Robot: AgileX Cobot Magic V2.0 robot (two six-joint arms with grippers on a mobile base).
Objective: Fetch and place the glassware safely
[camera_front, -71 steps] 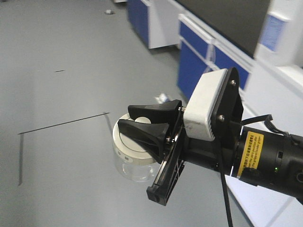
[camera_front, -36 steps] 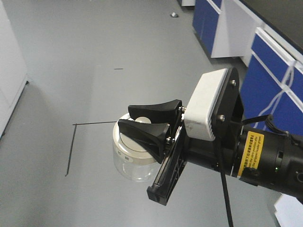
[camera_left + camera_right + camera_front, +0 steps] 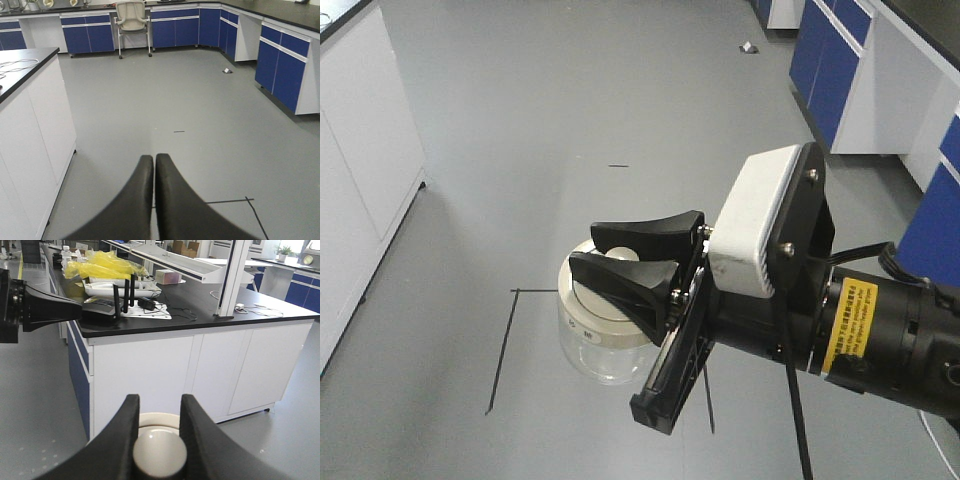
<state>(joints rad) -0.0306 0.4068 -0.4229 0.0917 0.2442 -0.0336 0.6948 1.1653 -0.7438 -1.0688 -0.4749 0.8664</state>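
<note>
Hanging clear of the grey floor [image 3: 470, 120], the glass jar [image 3: 600, 362] sits upright in the air, its clear body below and its cream-white lid [image 3: 582, 322] on top. We see a small mark near the lid's rim, too small to read. The right pincer [image 3: 586, 248] is pinching the round knob [image 3: 160, 452] at the lid's centre, one black finger [image 3: 120, 445] on each side of it. In the right wrist view the knob fills the gap between them, with the lid's rim just behind. A white housing [image 3: 760, 215] rides on the wrist behind the pincer, and a yellow label [image 3: 848, 325] sits on the arm further back. The left pincer [image 3: 154, 159] is pressed together, its fingers touching along their inner edges. Below the jar we make out thin dark lines [image 3: 505, 350] on the floor. Blue cabinets [image 3: 825, 60] stand at the far right, a white cabinet [image 3: 360, 170] on the left. In the right wrist view a black-topped surface [image 3: 200, 302] carries yellow bags [image 3: 105, 265] and cables. An office chair [image 3: 132, 20] stands by the far cabinets.
</note>
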